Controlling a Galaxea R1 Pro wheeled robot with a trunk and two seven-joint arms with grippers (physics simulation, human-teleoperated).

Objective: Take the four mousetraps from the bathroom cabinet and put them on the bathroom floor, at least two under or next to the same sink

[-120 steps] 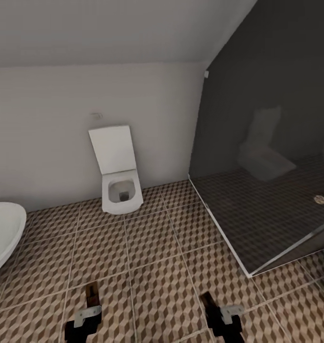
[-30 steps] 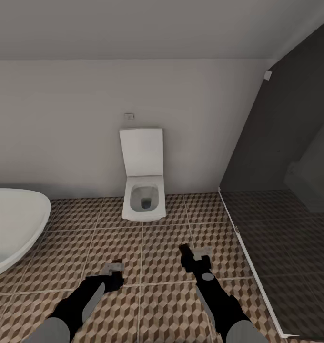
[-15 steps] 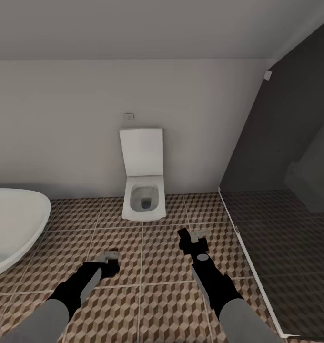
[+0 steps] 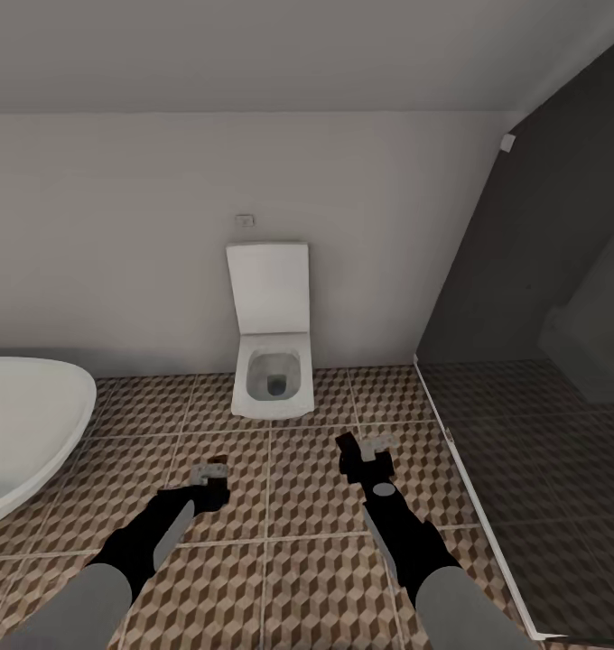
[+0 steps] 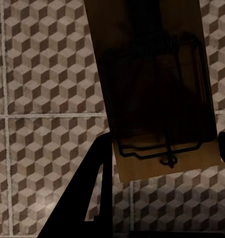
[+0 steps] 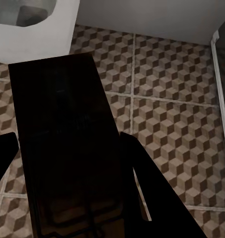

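My left gripper [image 4: 212,478] hangs low over the bathroom floor [image 4: 298,487] and is shut on a mousetrap [image 5: 157,89], a brown wooden board with a dark wire frame, seen between its dark fingers [image 5: 92,198]. My right gripper [image 4: 361,451] is stretched out toward the toilet and is shut on a second mousetrap [image 6: 67,139], which looks dark in shadow and lies between its fingers [image 6: 147,188]. Both traps are held above the cube-patterned tiles. The cabinet is out of view.
A white toilet [image 4: 271,361] with its lid up stands against the far wall. A white oval sink basin [image 4: 18,424] juts in at the left. The dark glass shower enclosure [image 4: 542,406] closes off the right side.
The view has swung since 4 s ago, bringing the toilet to the centre. Over the last second my left gripper has reached further forward with its mousetrap; the right has barely moved.
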